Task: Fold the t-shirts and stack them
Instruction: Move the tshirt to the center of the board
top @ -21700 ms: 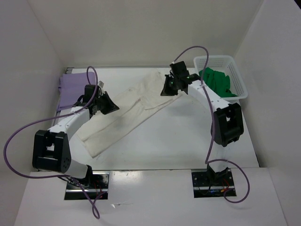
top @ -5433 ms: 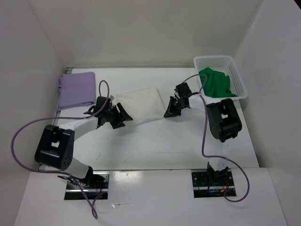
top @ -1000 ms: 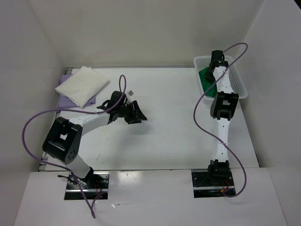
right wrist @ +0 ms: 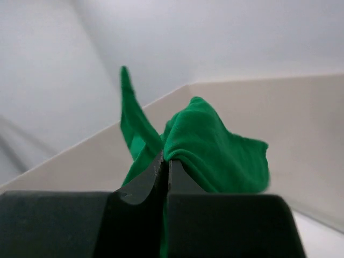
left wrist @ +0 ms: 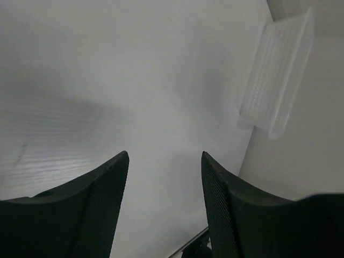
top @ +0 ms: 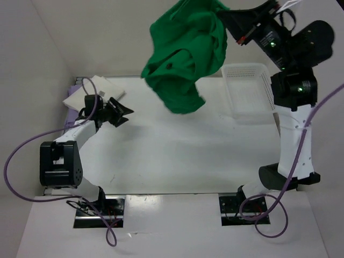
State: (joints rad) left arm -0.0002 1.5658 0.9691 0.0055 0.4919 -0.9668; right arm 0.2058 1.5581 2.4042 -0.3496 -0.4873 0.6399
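Upright, right arm [top: 293, 129] towers — fingers [right wrist: 137, 185] pinch green t-shirt [top: 185, 54].

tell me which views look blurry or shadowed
top external: sharp, evenly lit, the green t-shirt faintly soft; left wrist: a broad grey shadow on the table, basket washed out; right wrist: shirt and walls hazy, dark right gripper filling the foreground.

Legend: on the white counter [top: 177, 156] you see a white plastic mesh basket [top: 248, 94], standing upright in the far right corner, just beside the right wall. Plain white walls [top: 134, 37] enclose the counter on three sides.
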